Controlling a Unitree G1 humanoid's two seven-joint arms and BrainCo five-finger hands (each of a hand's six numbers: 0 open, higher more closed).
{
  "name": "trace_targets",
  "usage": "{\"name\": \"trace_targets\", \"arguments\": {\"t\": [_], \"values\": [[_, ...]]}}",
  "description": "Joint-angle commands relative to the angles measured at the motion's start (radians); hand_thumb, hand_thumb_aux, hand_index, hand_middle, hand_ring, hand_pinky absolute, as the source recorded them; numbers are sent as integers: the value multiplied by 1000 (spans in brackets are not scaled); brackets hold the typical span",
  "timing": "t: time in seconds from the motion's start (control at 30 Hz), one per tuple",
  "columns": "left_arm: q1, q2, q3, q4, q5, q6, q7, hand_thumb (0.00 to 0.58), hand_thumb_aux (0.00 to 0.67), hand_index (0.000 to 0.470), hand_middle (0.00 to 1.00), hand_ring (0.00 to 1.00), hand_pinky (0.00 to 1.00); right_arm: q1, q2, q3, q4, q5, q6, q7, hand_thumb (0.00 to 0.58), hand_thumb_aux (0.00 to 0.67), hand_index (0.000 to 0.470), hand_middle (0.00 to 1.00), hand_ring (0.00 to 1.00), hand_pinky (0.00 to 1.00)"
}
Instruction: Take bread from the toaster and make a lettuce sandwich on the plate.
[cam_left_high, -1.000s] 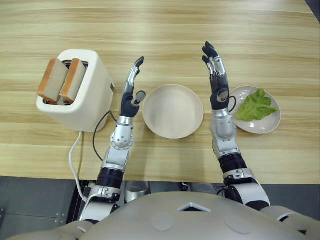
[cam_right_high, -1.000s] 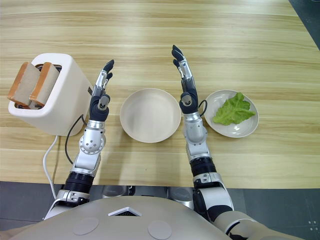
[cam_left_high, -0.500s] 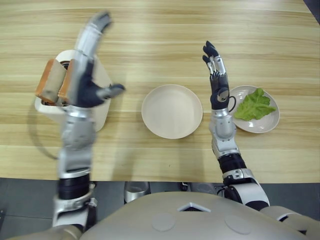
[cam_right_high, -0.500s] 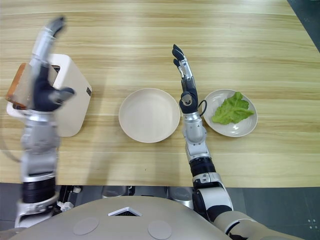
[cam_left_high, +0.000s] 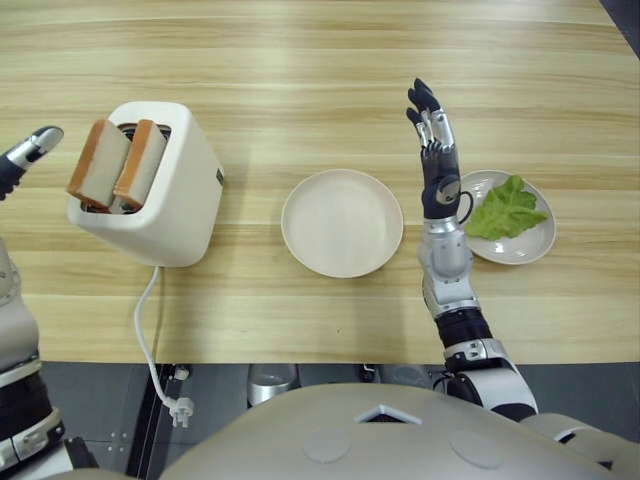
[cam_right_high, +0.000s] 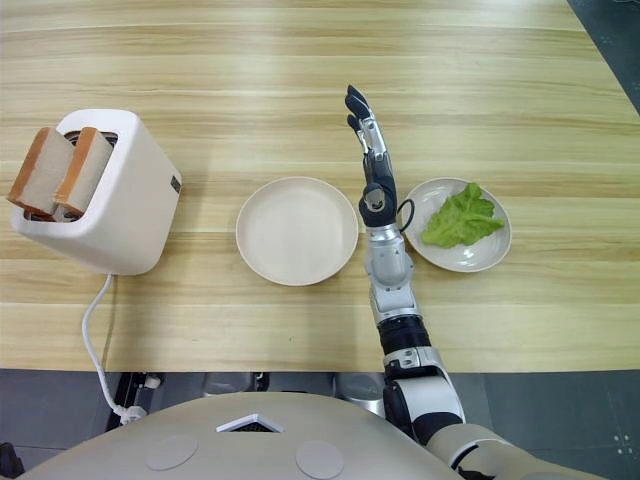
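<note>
At the far 9 o'clock edge of the pale wooden tabletop (cam_left_high: 300, 60), the left hand (cam_left_high: 25, 152) was partly cut off from view, so I could not tell how its fingers were set. At its 3 o'clock stood the cream boxy toaster (cam_left_high: 170, 205), with two brown-crusted bread slices (cam_left_high: 115, 165) upright in its slots. The round cream plate (cam_left_high: 342, 222) lay at the toaster's 3 o'clock, apart from it. Between that plate and the small white dish (cam_left_high: 520, 255) carrying the green lettuce leaf (cam_left_high: 505, 208), the right hand (cam_left_high: 433, 140) pointed to 12 o'clock, fingers straight and holding nothing.
</note>
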Motion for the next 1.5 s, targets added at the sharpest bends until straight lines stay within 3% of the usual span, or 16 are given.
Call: {"name": "trace_targets", "arguments": {"t": [0.03, 0.4, 0.43, 0.47, 0.5, 0.53, 0.77, 0.97, 1.13, 1.43, 1.47, 1.5], "values": [[17, -8, -86, 59, 19, 19, -11, 0, 0, 0, 0, 0, 0, -4, 0, 6, 14, 9, -1, 11, 0, 0, 0, 0, 0, 0], [-4, 14, -159, 189, -52, 18, -1, 0, 0, 0, 0, 0, 0, -3, -1, 4, 17, 12, -4, 17, 0, 0, 0, 0, 0, 0], [-4, 15, -161, 190, -55, 20, 0, 223, 145, 99, 0, 0, 0, -3, -1, 4, 17, 13, -4, 18, 0, 0, 0, 0, 0, 0], [-5, 16, -162, 191, -56, 21, 1, 456, 360, 247, 0, 0, 0, -3, -1, 5, 17, 13, -4, 19, 0, 0, 0, 0, 0, 0], [-7, 16, -160, 191, -57, 23, 4, 456, 360, 247, 0, 0, 0, -4, -1, 5, 18, 14, -3, 20, 0, 0, 0, 0, 0, 0], [-9, 17, -158, 192, -59, 24, 6, 580, 670, 460, 0, 0, 0, -4, 0, 5, 18, 13, -3, 20, 0, 0, 0, 0, 0, 0], [-25, 16, -171, 180, -60, 12, 22, 580, 670, 460, 0, 0, 0, -6, 2, 6, 24, 6, -2, 19, 0, 0, 0, 0, 0, 0], [-49, 10, -176, 14, -72, -105, 72, 580, 670, 460, 0, 0, 0, -12, 1, 10, 51, 2, 2, 24, 0, 0, 0, 0, 0, 0], [-78, -6, -157, -125, -80, -101, 67, 580, 670, 460, 0, 0, 0, -14, 3, 12, 63, -4, -1, 25, 0, 0, 0, 0, 0, 0], [-84, -20, -141, -91, -77, -94, 92, 580, 670, 460, 0, 0, 0, -32, 4, 9, 89, -10, -9, 25, 0, 0, 0, 0, 0, 0], [-96, -16, -127, -95, -75, -92, 106, 580, 670, 460, 1000, 1000, 1000, -34, 2, 5, 90, -8, -10, 23, 0, 0, 0, 0, 0, 0], [-111, -12, -113, -105, -72, -90, 120, 580, 670, 460, 1000, 1000, 1000, -36, 1, 0, 87, -4, -10, 21, 0, 0, 0, 0, 0, 0]]}}
